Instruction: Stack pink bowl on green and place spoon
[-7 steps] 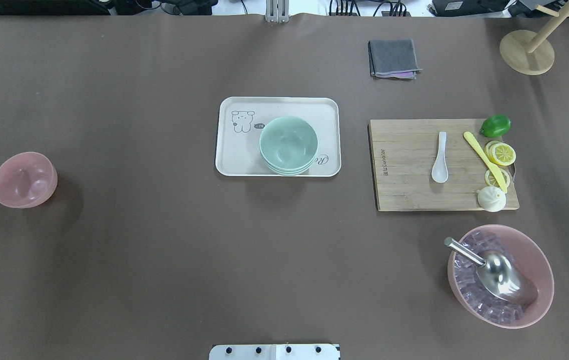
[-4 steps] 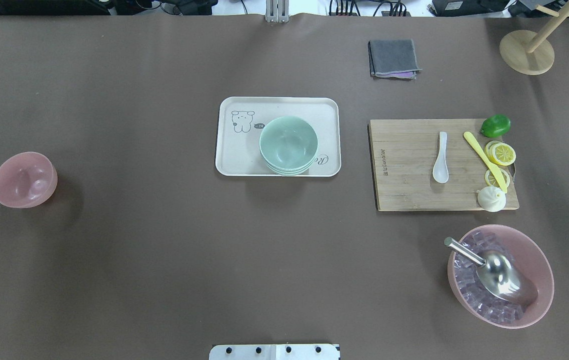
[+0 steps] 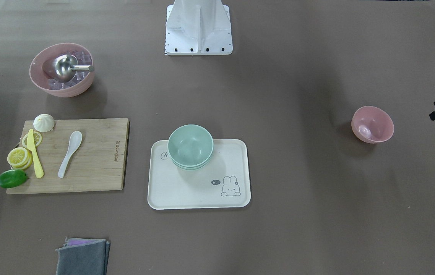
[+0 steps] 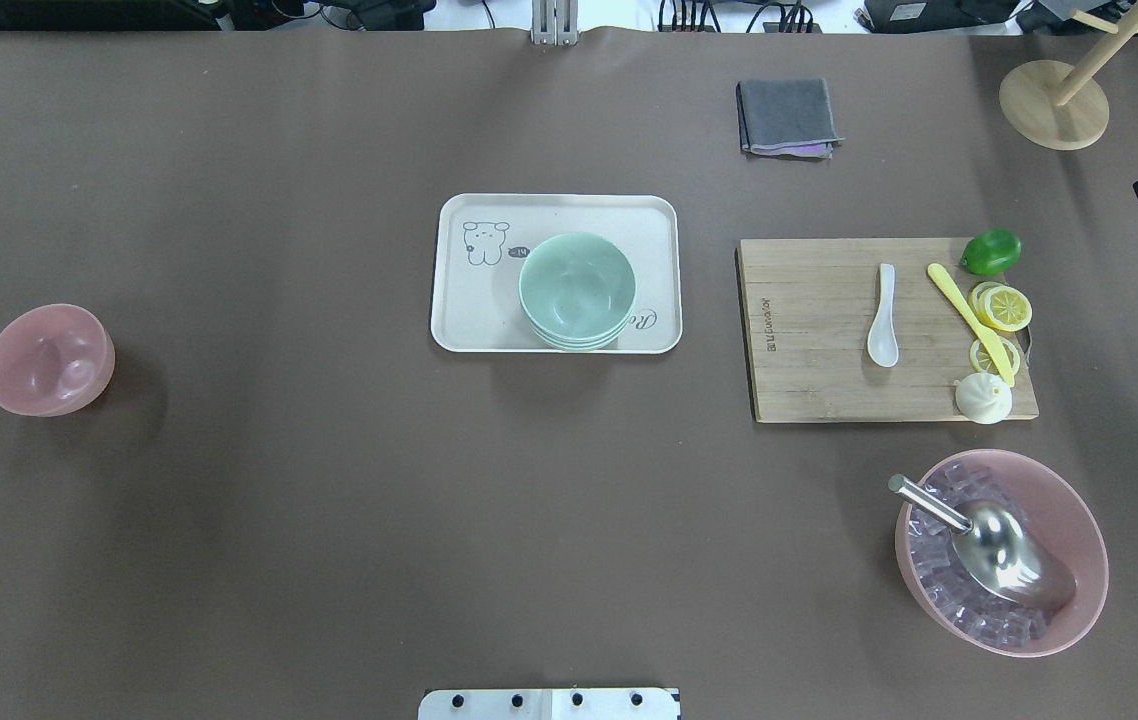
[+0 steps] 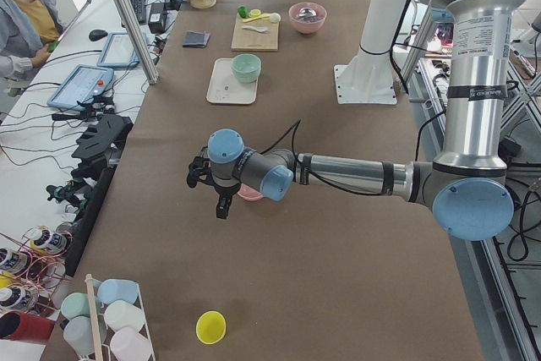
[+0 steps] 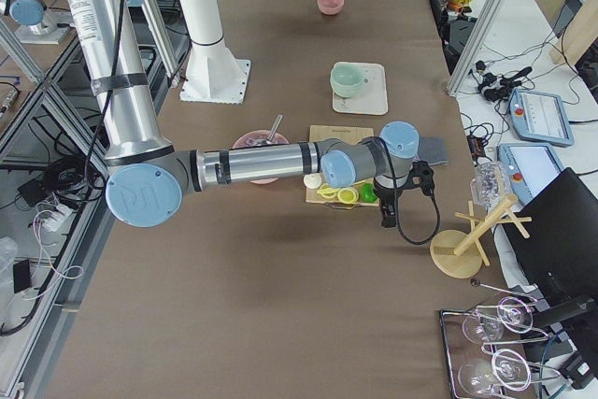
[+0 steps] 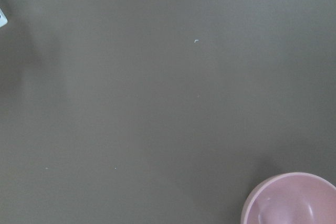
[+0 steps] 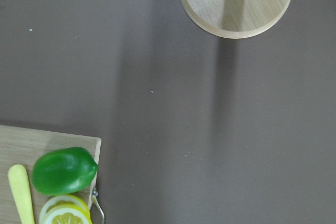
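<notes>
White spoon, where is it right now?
In the overhead view the white spoon lies on the wooden cutting board, right of the tray, just left of the yellow knife.

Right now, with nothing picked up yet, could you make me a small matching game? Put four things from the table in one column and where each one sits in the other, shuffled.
Things:
1. white spoon
2. green bowl stack
3. small pink bowl
4. metal scoop

Places:
A. in the large pink bowl
B. alone on the bare table
C. on the wooden cutting board
D. on the cream tray

Pairs: 1-C, 2-D, 3-B, 4-A.
</notes>
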Motion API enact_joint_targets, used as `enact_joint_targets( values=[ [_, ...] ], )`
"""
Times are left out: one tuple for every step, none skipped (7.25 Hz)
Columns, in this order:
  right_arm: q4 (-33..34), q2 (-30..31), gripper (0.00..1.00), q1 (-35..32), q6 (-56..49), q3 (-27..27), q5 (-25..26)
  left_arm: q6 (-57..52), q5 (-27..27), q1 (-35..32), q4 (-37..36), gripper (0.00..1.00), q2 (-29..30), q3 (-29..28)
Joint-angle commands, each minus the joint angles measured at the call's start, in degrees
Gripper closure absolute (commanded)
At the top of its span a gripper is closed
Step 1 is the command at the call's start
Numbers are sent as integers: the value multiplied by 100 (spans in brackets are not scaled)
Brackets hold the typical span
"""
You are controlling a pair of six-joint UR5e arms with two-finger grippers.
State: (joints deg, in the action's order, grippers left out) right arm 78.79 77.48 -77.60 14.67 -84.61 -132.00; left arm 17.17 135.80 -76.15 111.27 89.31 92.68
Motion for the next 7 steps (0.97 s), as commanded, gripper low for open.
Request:
enact_joint_targets(
  values=[
    [-4, -65, 0, 505, 393, -20, 86, 206, 8, 537, 35, 2, 43, -154],
    [-178, -83, 0, 761, 439, -37, 86, 922, -149, 993, 96, 2, 191, -137],
    [-336, -66, 0, 842, 623, 32, 104, 1120, -368, 1163, 245, 3, 201, -154],
    [-338, -40, 0, 843, 624, 24, 113, 1105, -370, 1312, 290, 5, 201, -241],
    [-338, -22, 0, 843, 633, -28, 95, 1096, -370, 1348, 281, 16, 210, -259],
    [-329, -31, 0, 930, 686, -20, 78, 1078, -370, 1375, 299, 25, 201, -320],
    [-338, -66, 0, 957, 834, -29, 69, 1061, -370, 1375, 308, 40, 210, -382]
  ],
)
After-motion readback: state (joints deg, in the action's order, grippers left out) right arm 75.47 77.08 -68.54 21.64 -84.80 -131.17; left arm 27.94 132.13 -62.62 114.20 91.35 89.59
